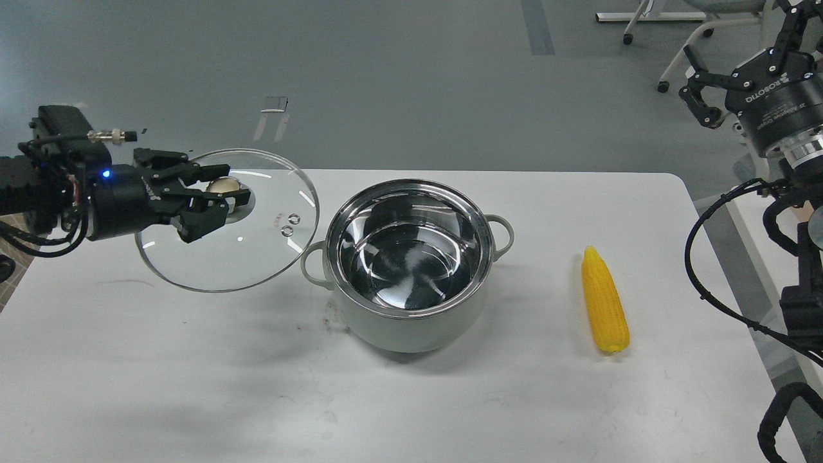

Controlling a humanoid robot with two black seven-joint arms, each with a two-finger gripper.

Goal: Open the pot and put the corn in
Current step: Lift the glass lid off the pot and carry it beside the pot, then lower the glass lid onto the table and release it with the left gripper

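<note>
While the pot stood open mid-table, its mirror-bright steel bowl held nothing — only reflections. Just to its left, the left gripper was clamped on the gold knob of the round glass lid, held tilted above the white table. Right of the pot lay the corn — yellow, knobbly, tapered. At the upper right, the right gripper hung with fingers spread, empty.
</note>
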